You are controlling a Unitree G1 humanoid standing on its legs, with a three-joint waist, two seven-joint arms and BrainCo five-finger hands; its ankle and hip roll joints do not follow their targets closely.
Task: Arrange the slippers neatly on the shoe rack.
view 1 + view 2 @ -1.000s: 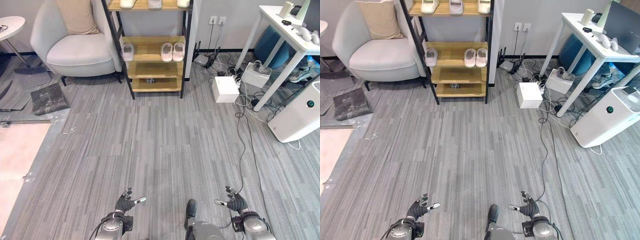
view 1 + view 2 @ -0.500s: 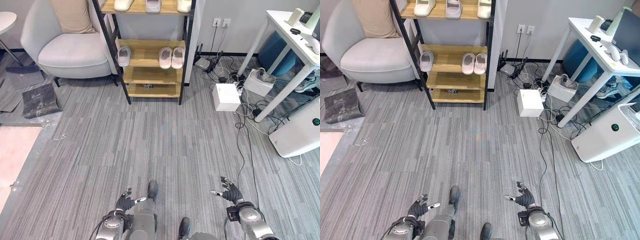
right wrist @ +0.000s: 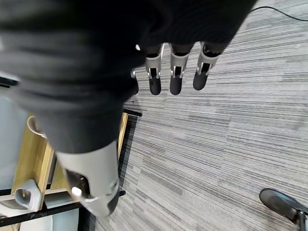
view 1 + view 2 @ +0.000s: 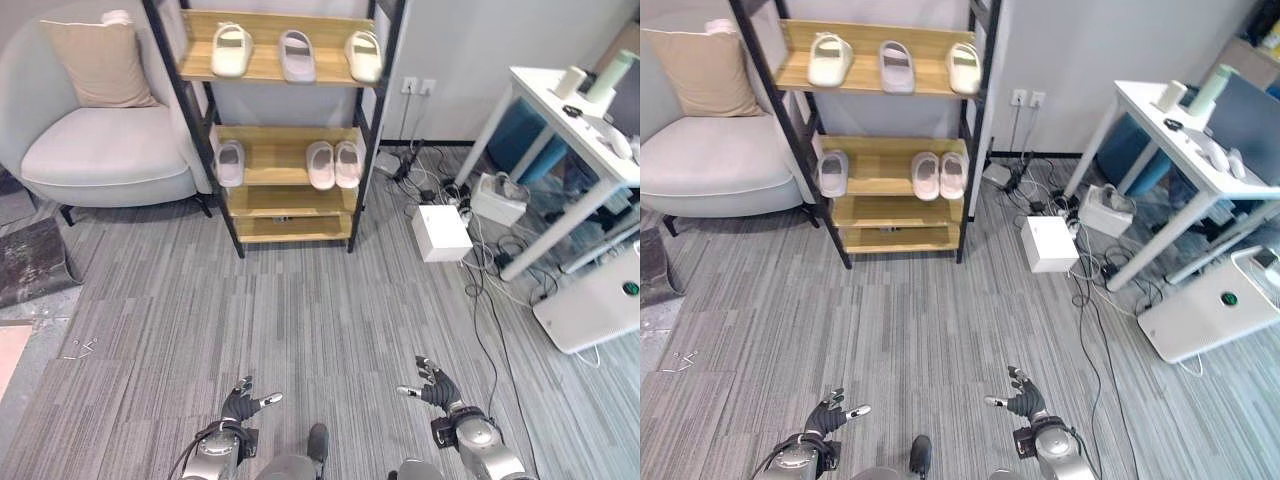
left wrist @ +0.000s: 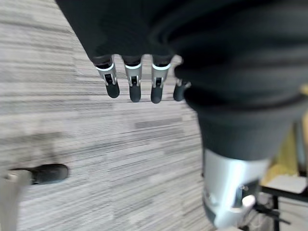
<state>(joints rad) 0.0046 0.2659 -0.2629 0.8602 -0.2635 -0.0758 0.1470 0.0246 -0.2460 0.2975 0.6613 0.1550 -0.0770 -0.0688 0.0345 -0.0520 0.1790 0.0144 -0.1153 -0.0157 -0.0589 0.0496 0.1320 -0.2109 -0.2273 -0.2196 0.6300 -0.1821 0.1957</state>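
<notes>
Far ahead, the black-framed wooden shoe rack [image 4: 290, 130] holds pale slippers: three [image 4: 297, 54] spaced along its top shelf, and on the middle shelf a single [image 4: 230, 162] at left and a close pair [image 4: 334, 164] at right. Near, the left hand [image 4: 243, 404] and right hand [image 4: 438, 387] hang empty, fingers spread, above grey striped carpet [image 4: 300, 300].
</notes>
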